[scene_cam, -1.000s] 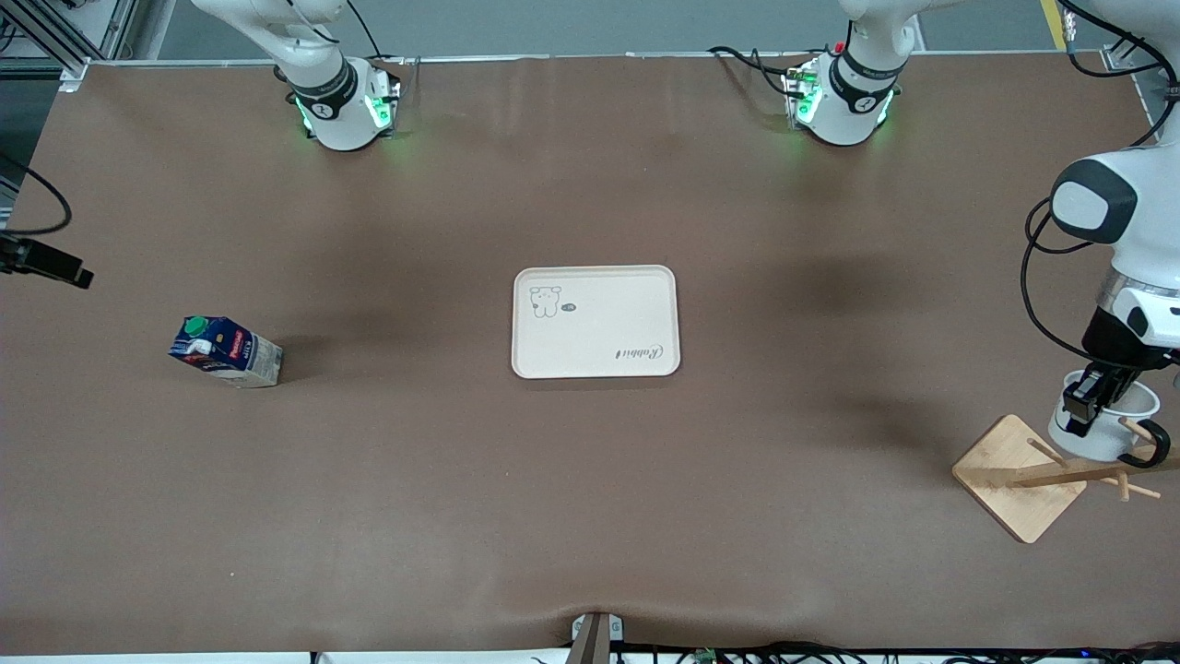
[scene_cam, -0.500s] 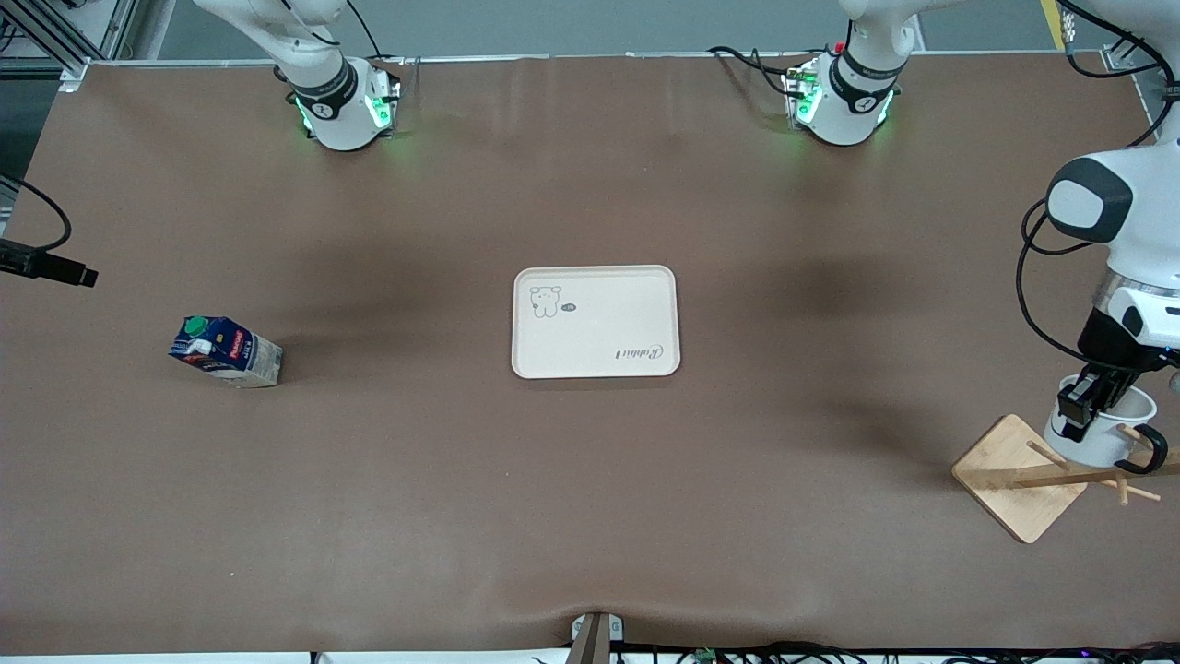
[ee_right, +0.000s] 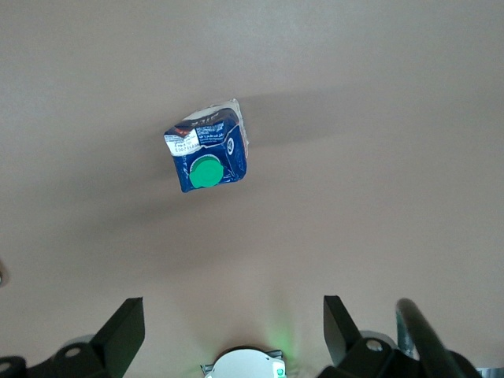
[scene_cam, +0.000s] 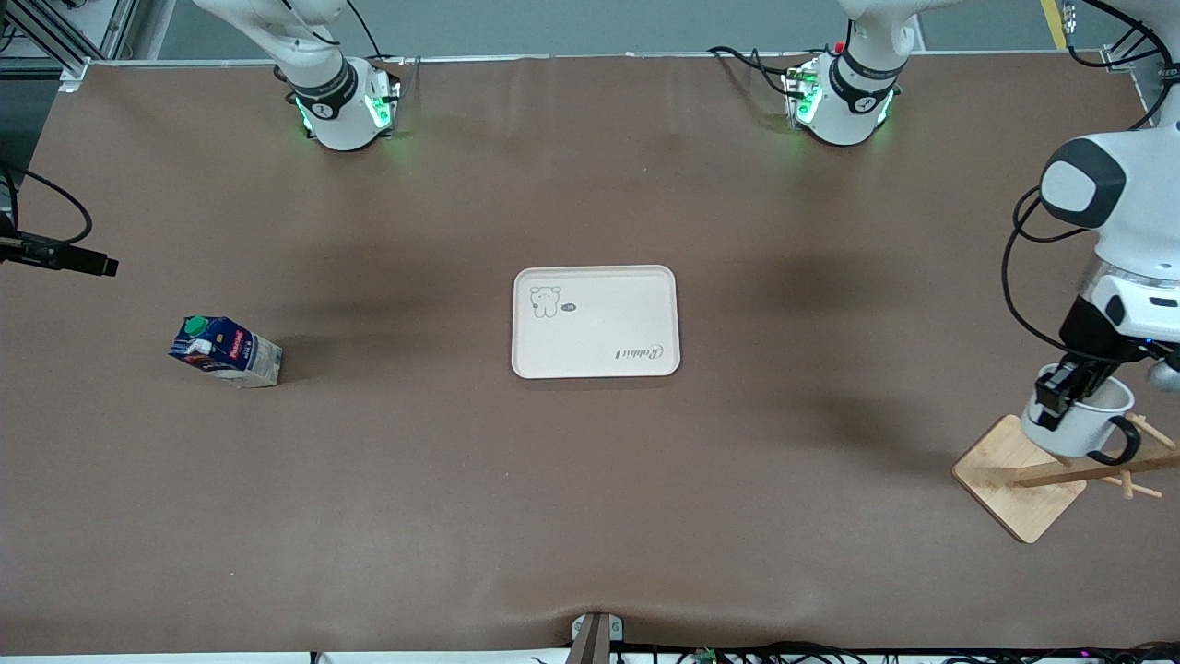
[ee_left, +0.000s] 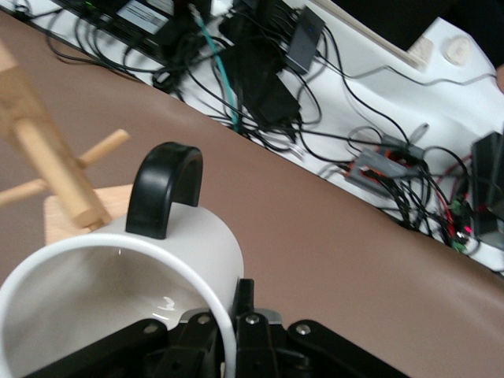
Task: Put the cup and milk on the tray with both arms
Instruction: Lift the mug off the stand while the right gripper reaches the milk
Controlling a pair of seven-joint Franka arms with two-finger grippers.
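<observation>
Jaws clamped on the cup's rim, the left gripper (scene_cam: pixel 1056 398) holds the white cup (scene_cam: pixel 1079 426) in the air over the wooden rack (scene_cam: pixel 1023 480).

The right gripper (ee_right: pixel 228 331) hangs wide open and empty above the milk (scene_cam: pixel 224 350), which stands on the table well away from the tray (scene_cam: pixel 595 321), toward the right arm's end. The rack is well away from the tray toward the left arm's end. The tray is bare.

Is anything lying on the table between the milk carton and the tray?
No. In the front view only bare brown table lies between the milk carton and the tray.
</observation>
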